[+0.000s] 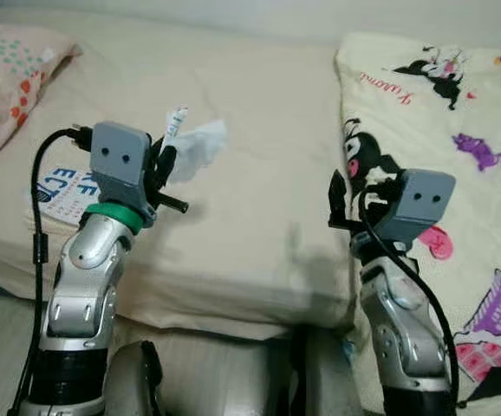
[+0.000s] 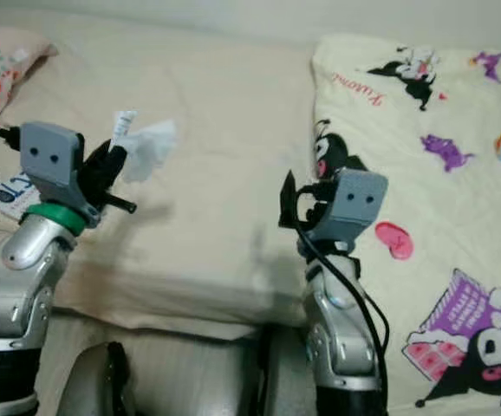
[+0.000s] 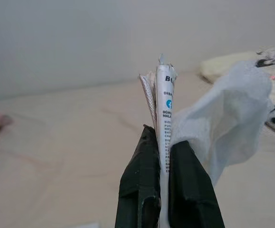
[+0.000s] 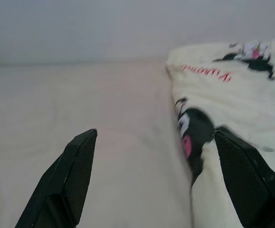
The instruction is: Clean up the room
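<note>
My left gripper (image 1: pixel 165 156) is raised over the left part of a cream-sheeted bed (image 1: pixel 259 130) and is shut on a flat white wrapper (image 3: pixel 165 109) with small blue and black print, together with a crumpled white tissue (image 3: pixel 228 123) that hangs beside it. The same tissue (image 1: pixel 197 146) flares out past the fingers in the eye views. My right gripper (image 4: pixel 161 180) is open and holds nothing, hovering above the edge of a cream blanket (image 1: pixel 441 130) printed with black cartoon figures.
A pink patterned pillow (image 1: pixel 8 78) lies at the bed's far left. A white card with blue letters (image 1: pixel 64 192) rests on the sheet behind my left arm. The near edge of the mattress (image 1: pixel 233 303) runs beneath my arms.
</note>
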